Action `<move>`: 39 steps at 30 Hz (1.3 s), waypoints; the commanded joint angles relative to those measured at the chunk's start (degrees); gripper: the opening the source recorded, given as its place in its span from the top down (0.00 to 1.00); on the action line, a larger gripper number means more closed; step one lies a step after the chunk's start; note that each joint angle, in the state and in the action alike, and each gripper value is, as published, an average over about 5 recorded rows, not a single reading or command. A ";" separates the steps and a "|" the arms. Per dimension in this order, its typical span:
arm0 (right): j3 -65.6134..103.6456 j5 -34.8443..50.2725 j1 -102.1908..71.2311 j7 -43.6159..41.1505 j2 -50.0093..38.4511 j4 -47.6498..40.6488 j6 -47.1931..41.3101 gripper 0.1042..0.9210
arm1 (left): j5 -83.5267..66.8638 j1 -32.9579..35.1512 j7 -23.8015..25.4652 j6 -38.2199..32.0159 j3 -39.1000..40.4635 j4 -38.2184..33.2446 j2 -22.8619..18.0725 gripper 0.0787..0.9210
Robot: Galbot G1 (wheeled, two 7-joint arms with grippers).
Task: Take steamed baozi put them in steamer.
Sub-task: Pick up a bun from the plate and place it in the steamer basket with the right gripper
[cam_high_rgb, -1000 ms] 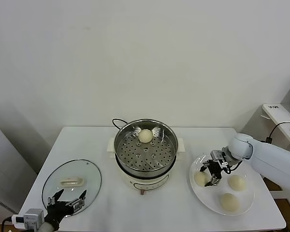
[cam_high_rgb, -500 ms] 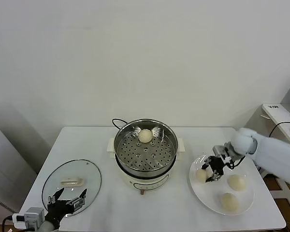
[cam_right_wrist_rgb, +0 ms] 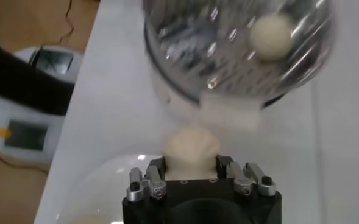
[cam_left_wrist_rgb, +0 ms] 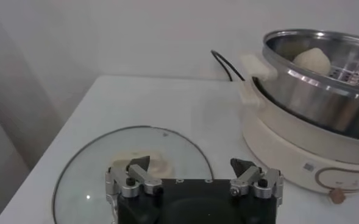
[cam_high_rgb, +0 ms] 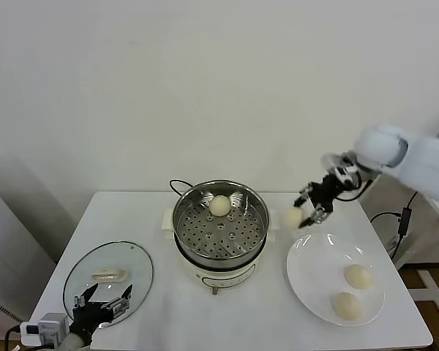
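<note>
A white table stands against a plain pale wall, and on it sits the steamer, steel basket on its cream base, black cord trailing behind. One bun lies inside the basket at the far side. To the right, a white plate carries two more buns, resting well apart from the steamer. On the left a glass lid lies flat on the table.

Up in the air, the right claw is clamped on a fourth bun, fingers pressed against both its sides, between plate and steamer, just off the steamer's right handle. The white right arm reaches in from the upper right, wrist angled down.

The left claw is low at the table's near left corner, over the lid's near edge, fingers spread and holding nothing.
</note>
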 commanded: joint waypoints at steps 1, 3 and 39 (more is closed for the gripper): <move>-0.51 15.18 5.27 7.62 7.11 2.88 -6.59 0.49 | -0.14 -0.38 0.03 -0.12 0.14 0.41 0.04 0.12; 1.50 15.50 2.49 10.07 9.21 2.67 -7.45 0.49 | -0.15 -0.52 0.03 -0.13 0.18 0.45 0.04 0.12; 10.55 7.46 -23.27 25.33 30.38 -13.79 -14.10 0.49 | -0.42 -1.02 -0.03 -0.11 0.39 0.77 -0.34 0.12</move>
